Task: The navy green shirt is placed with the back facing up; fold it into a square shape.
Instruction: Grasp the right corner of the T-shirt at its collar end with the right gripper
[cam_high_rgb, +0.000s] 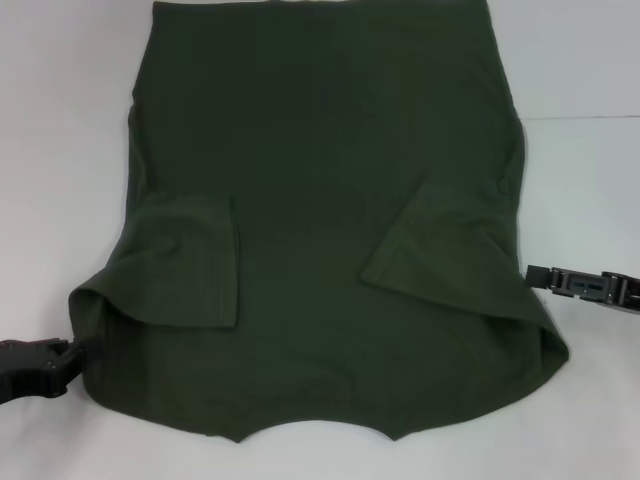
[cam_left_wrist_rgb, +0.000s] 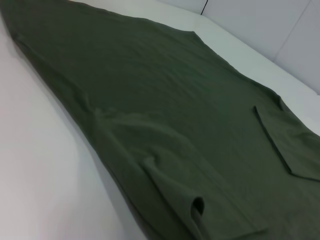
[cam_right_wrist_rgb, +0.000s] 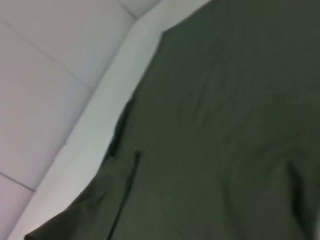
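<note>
The navy green shirt lies spread flat on the white bench, plain side up, and fills most of the middle of the head view. Its long axis runs straight away from the robot: the neckline, a shallow curved notch, sits at the near edge, and the hem lies at the far edge, running out past the top of the picture. So the collar end points toward the robot and the hem end points away.

Both short sleeves are folded inward onto the body of the shirt. The sleeve on the robot's left lies as a near-upright flap with a straight inner edge, and the sleeve on the robot's right lies as a slanted flap whose edge runs diagonally. The near shoulder corners bulge a little off the bench on both sides, with a rolled fold at the left one.

The left pincer rests low at the near left corner, its tip touching the rolled shoulder edge; whether its fingers are apart or together I cannot tell. The right pincer reaches in from the right side, level with the folded right sleeve, its tip just beside the shirt's side edge; its state cannot be made out either.

The left wrist view shows the cloth stretching away across the bench, with one folded sleeve in front and the other farther off.
</note>
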